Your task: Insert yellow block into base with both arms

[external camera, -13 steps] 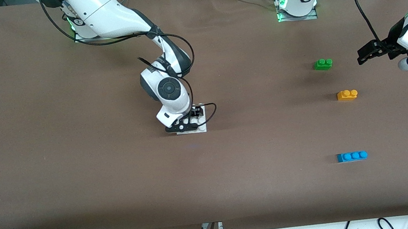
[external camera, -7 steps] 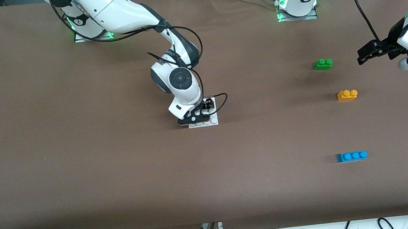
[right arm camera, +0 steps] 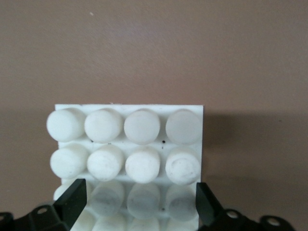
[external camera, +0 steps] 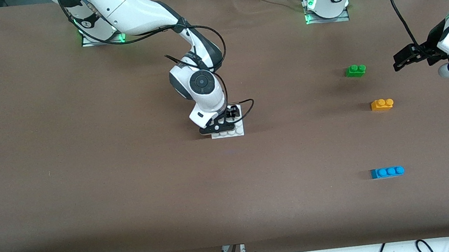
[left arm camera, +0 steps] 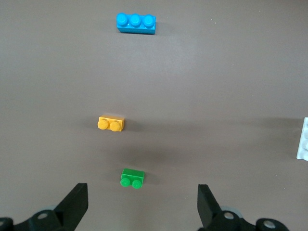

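The yellow block [external camera: 382,104] lies on the table toward the left arm's end; it also shows in the left wrist view [left arm camera: 111,123]. The white studded base [external camera: 229,133] is near the table's middle. My right gripper [external camera: 224,121] is open over it, one finger at each side edge of the plate [right arm camera: 127,127], and the wrist hides much of it in the front view. The right wrist view has my gripper [right arm camera: 137,190] astride the studs. My left gripper [external camera: 403,60] is open and empty, up in the air beside the green brick, and waits [left arm camera: 142,190].
A green two-stud brick [external camera: 355,70] lies farther from the front camera than the yellow block. A blue three-stud brick [external camera: 387,172] lies nearer to it. Both show in the left wrist view, the green brick [left arm camera: 132,177] and the blue brick [left arm camera: 136,23]. Brown table cover all round.
My right gripper has moved toward the left arm's end of the table, and the base has moved with it. The left arm and the bricks have not moved.
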Motion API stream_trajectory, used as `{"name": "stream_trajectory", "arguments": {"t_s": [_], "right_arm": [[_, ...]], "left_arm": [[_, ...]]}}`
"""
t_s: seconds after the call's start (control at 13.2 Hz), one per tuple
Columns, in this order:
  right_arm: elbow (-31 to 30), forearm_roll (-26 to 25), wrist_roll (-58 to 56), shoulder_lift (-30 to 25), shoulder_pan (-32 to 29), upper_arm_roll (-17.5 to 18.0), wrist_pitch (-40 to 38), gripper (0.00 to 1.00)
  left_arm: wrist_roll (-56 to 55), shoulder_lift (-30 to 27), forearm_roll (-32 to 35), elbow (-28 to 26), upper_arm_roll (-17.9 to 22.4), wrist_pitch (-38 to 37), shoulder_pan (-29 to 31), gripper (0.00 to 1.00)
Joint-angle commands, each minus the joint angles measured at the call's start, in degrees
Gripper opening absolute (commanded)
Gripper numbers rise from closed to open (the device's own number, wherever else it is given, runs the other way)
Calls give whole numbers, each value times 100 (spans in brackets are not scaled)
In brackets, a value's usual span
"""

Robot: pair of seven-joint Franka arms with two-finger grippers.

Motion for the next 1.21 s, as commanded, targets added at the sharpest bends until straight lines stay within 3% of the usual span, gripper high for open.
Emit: {"name": "stream_trajectory", "arguments": {"t_s": [0.0, 0.23, 0.38, 0.6, 0.75, 1.13], "right_arm": [[426, 42, 11, 81, 10, -8, -28, 100], [585, -63, -93, -32, -60, -52, -54, 100], [663, -212, -723, -199, -296, -79, -465, 100], [910, -248, -1665, -672, -788, -376, -1449, 100], [910, -204, -1956, -981, -1262, -492, -1653, 100], [910, -239, -2519, -1131, -2134, -509, -1943, 100]], "left_arm": [[127, -102, -88, -79, -13, 27, 51, 100], [127, -102, -88, -79, -13, 27, 51, 100], [127, -102, -88, -79, -13, 27, 51, 100], [127, -102, -96, -70, -13, 27, 51, 100], [127, -102, -96, -79, -13, 27, 51, 100], [127, -94, -96, -79, -13, 27, 51, 100]]}}
